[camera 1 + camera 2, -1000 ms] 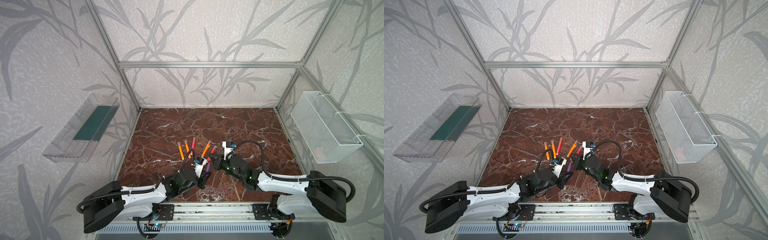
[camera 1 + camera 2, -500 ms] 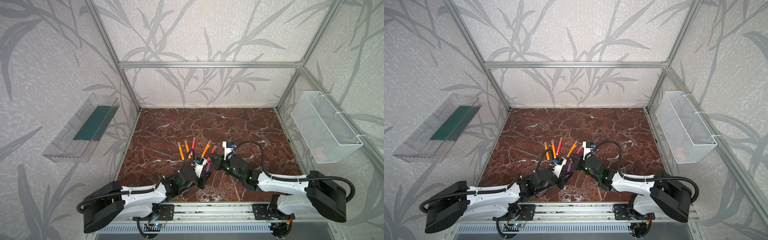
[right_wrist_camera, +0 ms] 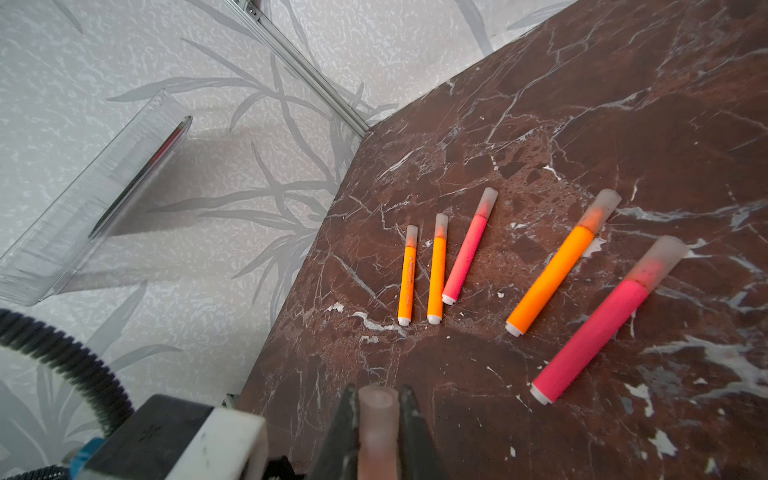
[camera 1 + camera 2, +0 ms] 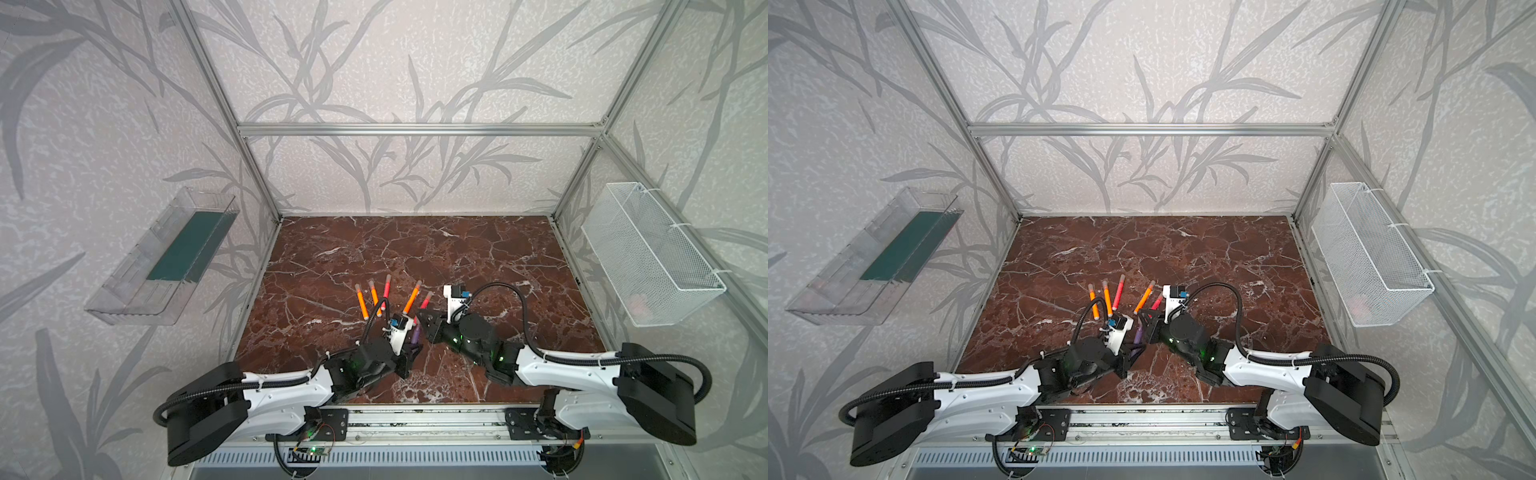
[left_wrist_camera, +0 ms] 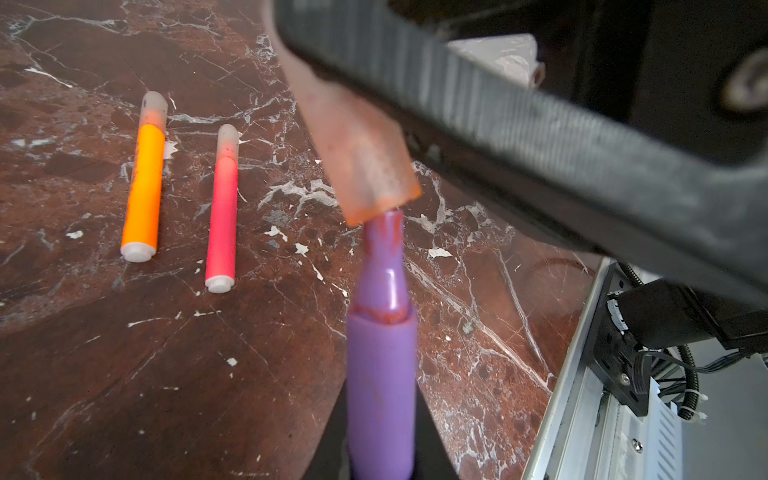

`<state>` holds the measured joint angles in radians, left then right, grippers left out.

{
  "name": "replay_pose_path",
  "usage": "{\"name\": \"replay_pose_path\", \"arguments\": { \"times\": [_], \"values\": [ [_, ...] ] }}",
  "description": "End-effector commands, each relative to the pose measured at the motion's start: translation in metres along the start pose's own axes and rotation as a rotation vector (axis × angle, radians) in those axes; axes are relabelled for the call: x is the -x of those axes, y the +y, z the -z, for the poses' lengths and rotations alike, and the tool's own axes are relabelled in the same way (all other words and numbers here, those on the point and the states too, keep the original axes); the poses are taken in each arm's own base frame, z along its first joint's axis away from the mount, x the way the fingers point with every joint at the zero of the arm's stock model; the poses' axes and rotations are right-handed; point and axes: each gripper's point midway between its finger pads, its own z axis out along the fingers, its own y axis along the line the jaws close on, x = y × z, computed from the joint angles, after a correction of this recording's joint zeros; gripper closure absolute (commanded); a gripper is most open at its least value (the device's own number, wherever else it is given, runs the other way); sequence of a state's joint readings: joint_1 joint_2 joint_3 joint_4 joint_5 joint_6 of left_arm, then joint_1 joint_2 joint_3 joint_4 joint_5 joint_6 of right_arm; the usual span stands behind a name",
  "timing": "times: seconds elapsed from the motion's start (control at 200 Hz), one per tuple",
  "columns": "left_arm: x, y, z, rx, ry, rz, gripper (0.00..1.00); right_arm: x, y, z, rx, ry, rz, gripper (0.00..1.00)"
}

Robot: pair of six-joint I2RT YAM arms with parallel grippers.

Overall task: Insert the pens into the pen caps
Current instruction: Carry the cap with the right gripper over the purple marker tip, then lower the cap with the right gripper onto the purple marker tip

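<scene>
Now, left gripper [image 4: 409, 353] gripping purple pen [image 5: 380, 374], right gripper [image 3: 378, 390] gripping cap [image 5: 361, 153], tip at mouth.

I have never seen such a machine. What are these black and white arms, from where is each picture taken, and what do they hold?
These are two robot arms with pincer-like grippers. Two pictures look down from above; two come from cameras on the wrists. On the brown marble table lie three orange capped pens and two red-pink capped pens. The left gripper is shut on a purple marker pen; the right gripper is shut on a translucent pinkish pen cap, whose mouth meets the pen's tip.
</scene>
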<state>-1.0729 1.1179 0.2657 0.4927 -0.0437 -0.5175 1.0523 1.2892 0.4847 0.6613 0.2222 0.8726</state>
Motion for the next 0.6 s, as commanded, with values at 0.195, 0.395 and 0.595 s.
{"name": "replay_pose_path", "arguments": {
  "times": [0.195,0.395,0.595],
  "values": [
    [0.007,0.007,0.007,0.024,-0.06,0.04,1.0,-0.029,0.007,0.009,0.026,0.03,-0.001,1.0],
    [0.013,0.003,0.017,-0.013,-0.095,0.069,1.0,-0.042,0.002,0.009,0.048,0.047,-0.01,1.0],
    [0.023,-0.008,0.025,-0.06,-0.12,0.088,1.0,-0.053,0.015,0.001,0.111,0.084,0.03,1.0]
  ]
}}
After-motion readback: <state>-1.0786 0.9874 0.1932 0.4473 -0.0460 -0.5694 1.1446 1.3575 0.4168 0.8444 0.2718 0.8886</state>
